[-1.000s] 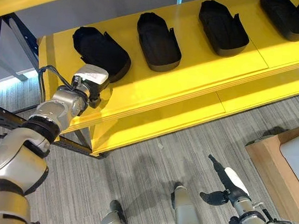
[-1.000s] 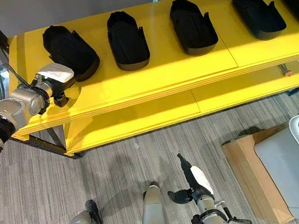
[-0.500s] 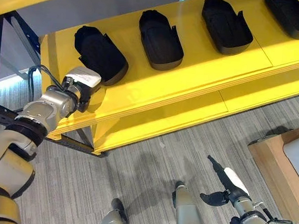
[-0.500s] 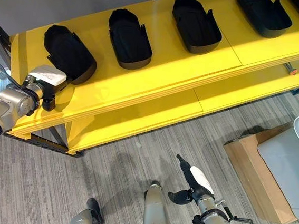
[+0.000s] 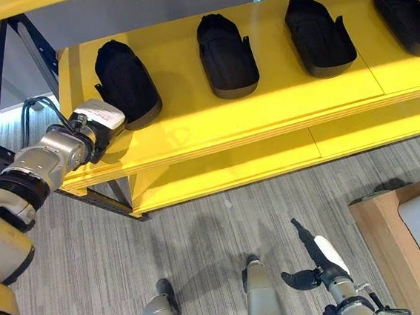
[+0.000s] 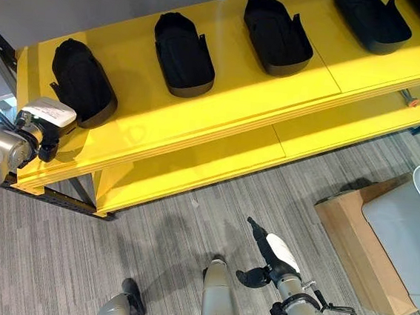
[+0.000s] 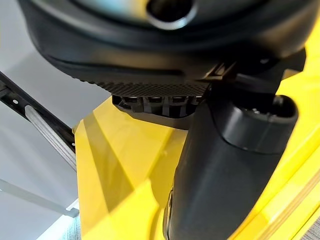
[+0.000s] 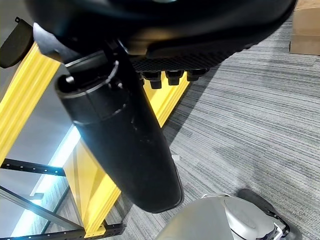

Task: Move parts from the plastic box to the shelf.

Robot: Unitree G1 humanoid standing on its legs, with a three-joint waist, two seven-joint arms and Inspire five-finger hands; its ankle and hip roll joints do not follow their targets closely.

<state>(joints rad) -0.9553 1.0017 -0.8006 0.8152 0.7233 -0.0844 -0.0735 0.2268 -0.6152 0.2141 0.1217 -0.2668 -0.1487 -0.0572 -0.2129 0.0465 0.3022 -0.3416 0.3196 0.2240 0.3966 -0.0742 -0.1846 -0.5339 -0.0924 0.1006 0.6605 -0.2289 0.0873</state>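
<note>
Left hand point(image 5: 100, 121) sits at the front left corner of the yellow shelf point(image 5: 221, 118), just beside the leftmost black part point(image 5: 126, 84); from here I cannot tell whether its fingers are spread or curled, nor whether it touches the part. Right hand point(image 5: 318, 259) hangs low over the grey floor point(image 5: 186, 252), fingers straight, holding nothing. That leftmost part lies near the shelf's edge, so a nudge from the hand nearby could tip it off. It looks like a dark, matte, shoe-shaped shell, one of a row including a second part point(image 5: 226, 56) and a third part point(image 5: 320, 38).
</note>
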